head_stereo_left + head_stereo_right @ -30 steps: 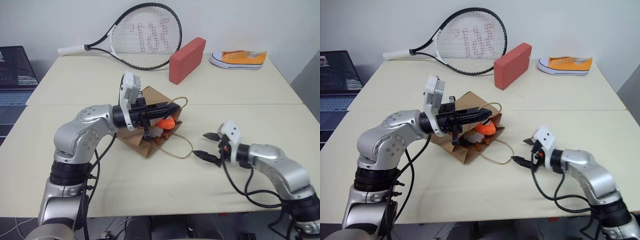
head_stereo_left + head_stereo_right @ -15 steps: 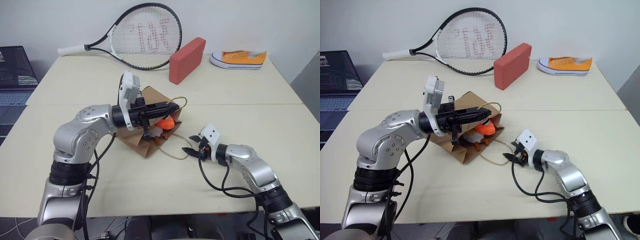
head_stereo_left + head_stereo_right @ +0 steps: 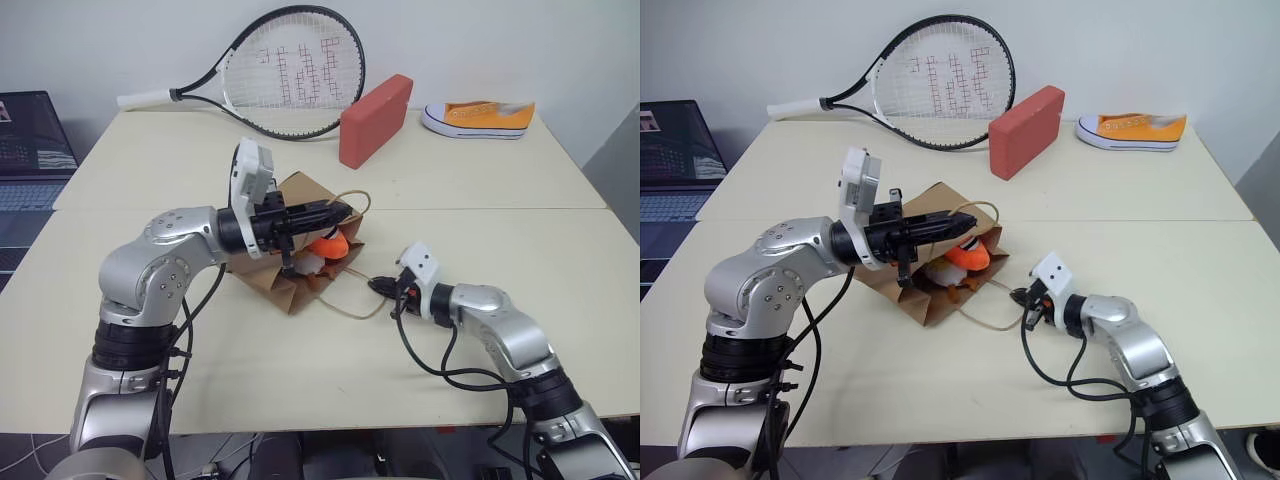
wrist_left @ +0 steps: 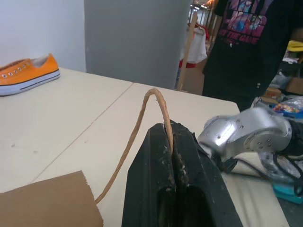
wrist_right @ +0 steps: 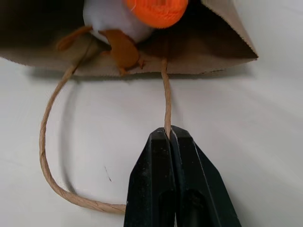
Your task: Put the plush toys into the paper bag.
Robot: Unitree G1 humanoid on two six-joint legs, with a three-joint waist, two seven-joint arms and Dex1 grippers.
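Two grippers (image 3: 340,210) (image 3: 378,287) pinching two bag handles (image 4: 142,127) (image 5: 166,101)

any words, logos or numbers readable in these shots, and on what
Tennis racket: a red mark painted on the strings, like a "W" logo; not clear enough to be sure.
Person's black T-shirt: a pink and blue print with lettering, too blurred to read.
Laptop screen: content too small to read.
Orange sneaker, red block, paper bag: no text seen.

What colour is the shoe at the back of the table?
The shoe is orange with a white sole, clearest in the left eye view.
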